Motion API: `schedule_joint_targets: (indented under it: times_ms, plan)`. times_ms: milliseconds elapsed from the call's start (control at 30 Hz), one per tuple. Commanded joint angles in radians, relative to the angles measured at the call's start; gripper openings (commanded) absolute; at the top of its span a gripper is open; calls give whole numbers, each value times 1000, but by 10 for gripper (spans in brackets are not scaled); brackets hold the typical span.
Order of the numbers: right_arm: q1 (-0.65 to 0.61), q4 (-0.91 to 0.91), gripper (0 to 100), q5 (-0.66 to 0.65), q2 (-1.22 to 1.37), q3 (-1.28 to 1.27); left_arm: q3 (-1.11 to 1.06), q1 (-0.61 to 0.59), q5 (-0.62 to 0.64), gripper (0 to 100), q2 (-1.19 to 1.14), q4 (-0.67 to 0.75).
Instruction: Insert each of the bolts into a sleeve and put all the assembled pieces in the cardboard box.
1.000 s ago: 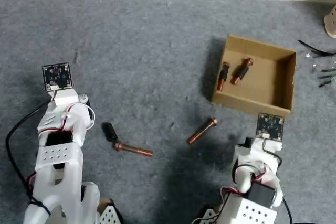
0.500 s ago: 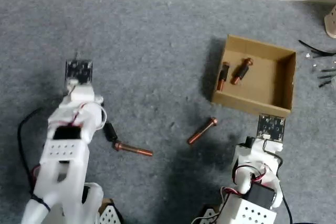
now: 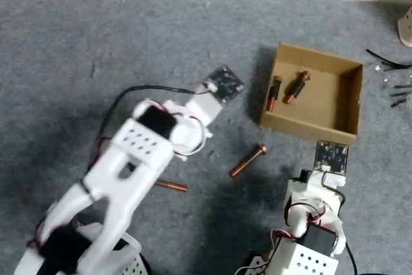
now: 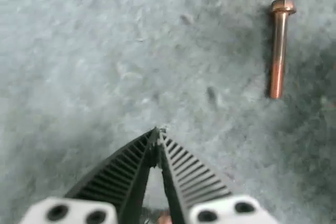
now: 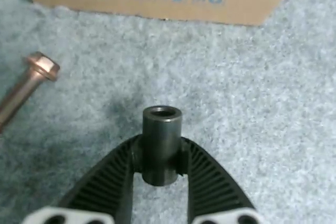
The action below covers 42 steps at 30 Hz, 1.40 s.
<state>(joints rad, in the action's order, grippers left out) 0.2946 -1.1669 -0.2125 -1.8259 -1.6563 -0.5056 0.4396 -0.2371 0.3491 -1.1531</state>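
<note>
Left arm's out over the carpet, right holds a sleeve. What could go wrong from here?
1. The left gripper is shut, with the loose bolt off to one side; approaching closed could set it rolling.
2. The right gripper holds the sleeve near one end, so pushing a bolt in may tilt it.
3. In the high view the left arm covers part of the second bolt, making it hard to track.

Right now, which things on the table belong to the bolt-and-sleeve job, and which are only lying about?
For the job: cardboard box; two assembled pieces inside it; loose bolt near the box; second bolt, partly hidden; sleeve held by the right gripper.
Just lying about: dark bits beside the box; pale object at the edge.
</note>
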Motion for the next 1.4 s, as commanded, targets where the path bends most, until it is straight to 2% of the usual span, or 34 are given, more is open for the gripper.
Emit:
schedule_joint_targets:
  times_ms: [0, 200, 400, 567, 667, 967, 1200, 1367]
  plan:
    - [7, 18, 5, 8, -12, 10, 51, 74, -6, 7, -140, 155]
    - [7, 36, 5, 8, -12, 7, 62, 183, -8, 8, -277, 247]
    - [12, 38, 5, 8, -12, 4, 62, 268, -9, 22, -297, 255]
    - [13, 35, 5, 8, -12, 7, 62, 234, -11, 162, -303, 192]
    - [13, 33, 5, 8, -12, 7, 62, 214, -11, 202, -303, 184]
    - [15, 35, 5, 8, -12, 5, 62, 213, -12, 210, -305, 256]
    - [13, 35, 5, 8, -12, 4, 62, 217, -48, 211, -311, 250]
    - [13, 36, 5, 8, -12, 4, 170, 226, -49, 211, -453, 235]
